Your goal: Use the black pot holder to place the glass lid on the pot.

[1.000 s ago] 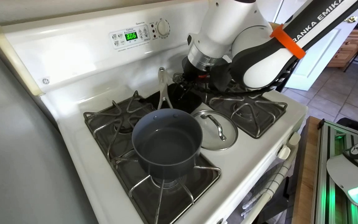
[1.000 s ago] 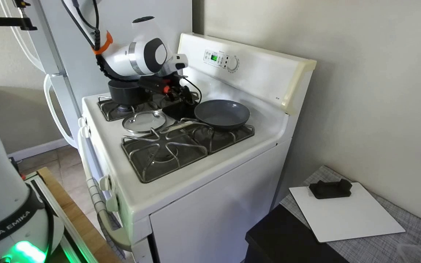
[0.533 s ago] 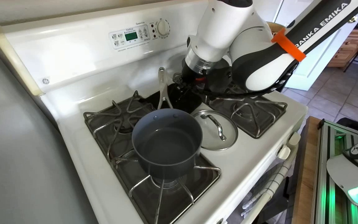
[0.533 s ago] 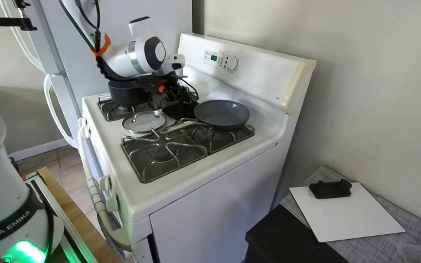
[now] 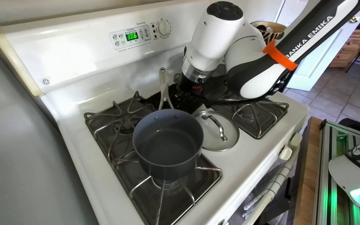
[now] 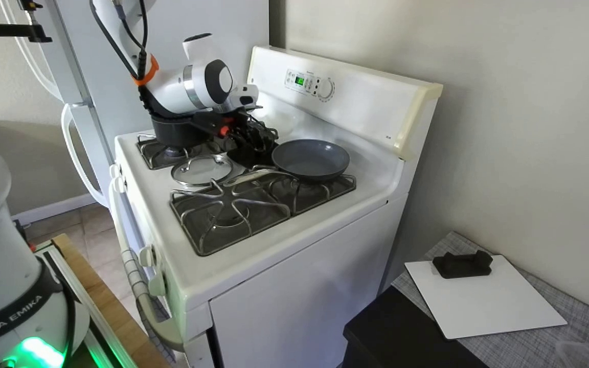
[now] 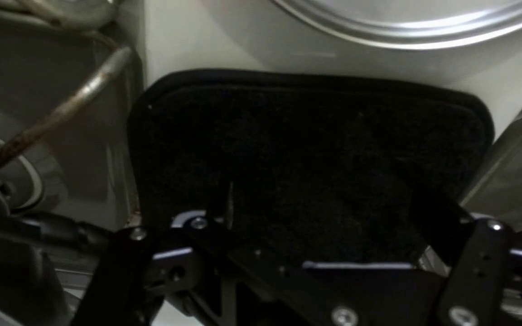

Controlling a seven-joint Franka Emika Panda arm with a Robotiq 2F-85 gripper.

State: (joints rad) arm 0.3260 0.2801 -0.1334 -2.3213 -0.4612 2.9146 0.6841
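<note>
Black square cloth pot holder (image 7: 306,149) on the white stovetop (image 7: 197,43), under a black gripper (image 7: 324,203), jaws spread wide.
Stovetop shows between it and the round clear-glass lid (image 7: 419,22), nearer the front edge; the round grey-blue saucepan (image 5: 168,143) shows its inside only in an exterior view.

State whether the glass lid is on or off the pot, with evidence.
Off: in an exterior view the glass lid lies beside the pot on the stovetop, and the pot's inside shows.

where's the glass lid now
In an exterior view, the glass lid lies on the stovetop, just right of the pot and nearer the camera than the black pot holder.
</note>
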